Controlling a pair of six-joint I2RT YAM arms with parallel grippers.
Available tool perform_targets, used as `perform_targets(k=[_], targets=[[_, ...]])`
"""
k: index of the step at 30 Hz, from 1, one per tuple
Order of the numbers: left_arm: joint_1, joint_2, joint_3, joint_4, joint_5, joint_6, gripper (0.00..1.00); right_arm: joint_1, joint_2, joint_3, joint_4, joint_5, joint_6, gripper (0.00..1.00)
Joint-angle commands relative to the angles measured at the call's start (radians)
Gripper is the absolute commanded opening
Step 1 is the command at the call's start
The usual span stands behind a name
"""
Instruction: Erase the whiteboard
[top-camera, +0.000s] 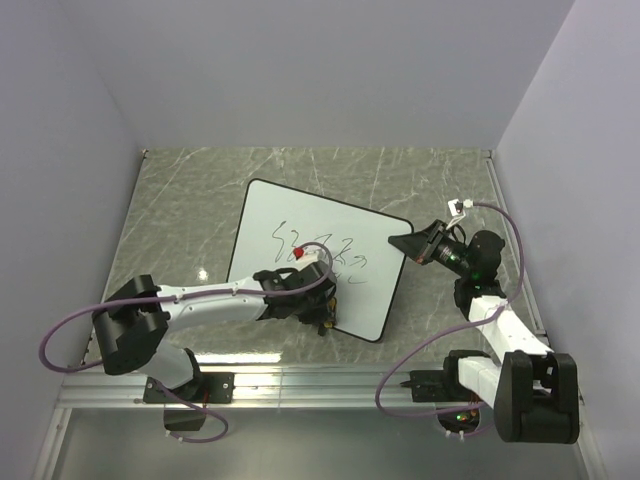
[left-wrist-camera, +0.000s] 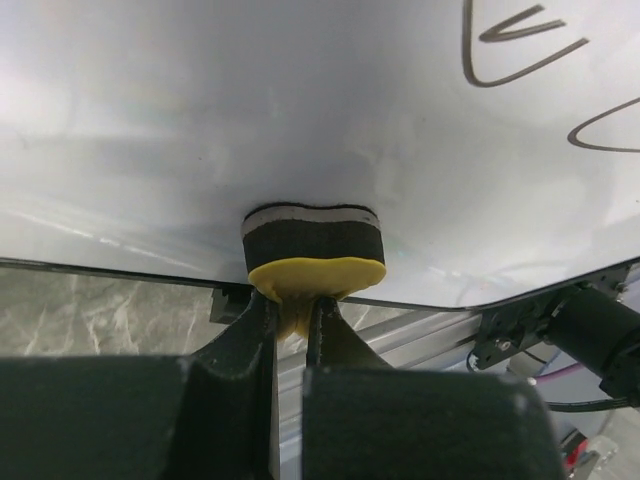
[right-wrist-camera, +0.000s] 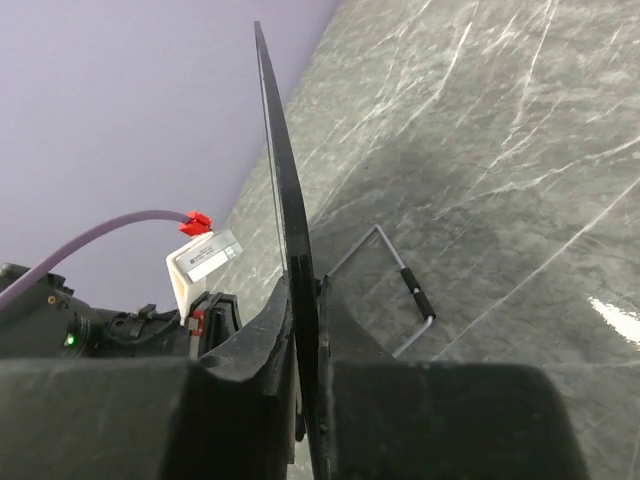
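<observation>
Grey marbled tabletop, pale purple walls around it. Item: whiteboard, set askew mid-table, closer to the near edge; dark scribbles at its centre, not yet wiped. Right gripper: fingers closed tight on the board's right rim, apparently to steady it against rubbing. Left gripper: fingers pinched on the yellow back of a sponge, dark felt face flat on the board by its near rim, placed so strokes can carry toward the writing
</observation>
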Motion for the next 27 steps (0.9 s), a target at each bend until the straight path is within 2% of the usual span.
perform_targets(k=[1,5,9,15,18,19,24,27], targets=[[-0.003,0.144,0.009,-0.073,-0.134,0.004,0.00,0.014,-0.021,0.022,-0.063,0.013,0.017,0.00],[-0.032,0.153,0.130,-0.118,-0.209,0.027,0.00,0.029,-0.031,0.017,-0.065,0.010,0.008,0.00],[-0.041,0.188,0.334,-0.162,-0.259,0.069,0.00,0.037,-0.039,0.011,-0.079,0.016,-0.013,0.00],[-0.043,0.320,0.557,-0.166,-0.302,0.131,0.00,0.037,-0.065,0.005,-0.115,0.022,-0.024,0.00],[-0.046,0.325,0.556,-0.101,-0.317,0.142,0.00,0.037,-0.080,0.008,-0.135,0.031,-0.026,0.00],[-0.047,0.305,0.539,-0.027,-0.320,0.149,0.00,0.037,-0.082,0.009,-0.140,0.033,-0.027,0.00],[-0.046,0.257,0.424,0.138,-0.365,0.154,0.00,0.037,-0.093,0.017,-0.175,0.041,-0.038,0.00],[-0.056,0.233,0.365,0.285,-0.375,0.207,0.00,0.037,-0.091,0.020,-0.181,0.044,-0.038,0.00]])
